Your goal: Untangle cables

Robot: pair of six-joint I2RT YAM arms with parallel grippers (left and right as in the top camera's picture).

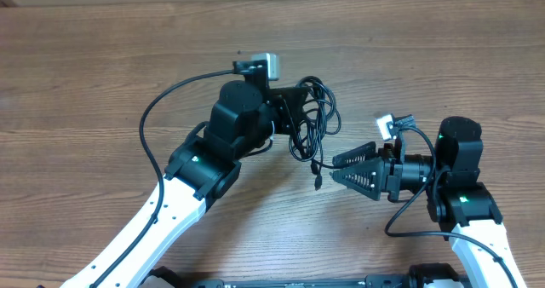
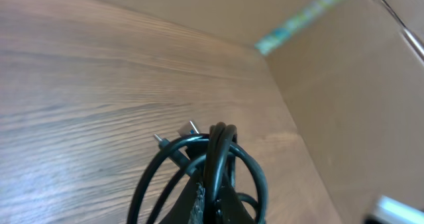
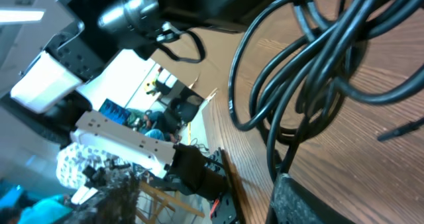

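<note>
The cables point(image 1: 315, 116) form a knot of thin black loops near the middle of the wooden worktop point(image 1: 102, 58), lifted off it rather than lying flat. The left end effector point(image 1: 298, 111) is clenched on the cables, gripping the bundle at its left side. In the left wrist view the loops rise from between its closed jaws, with two small plug ends point(image 2: 189, 128) sticking out to the left, one of them silvery. One loose strand hangs down from the bundle and ends in a small plug point(image 1: 317, 182) well above the worktop.

Just right of that strand is the right end effector point(image 1: 334, 168). It points left toward the cables with its jaws spread in a V, and nothing is gripped between them. From the right wrist camera the black loops fill the upper right of the view, above one dark finger point(image 3: 318, 201) at the bottom edge.
</note>
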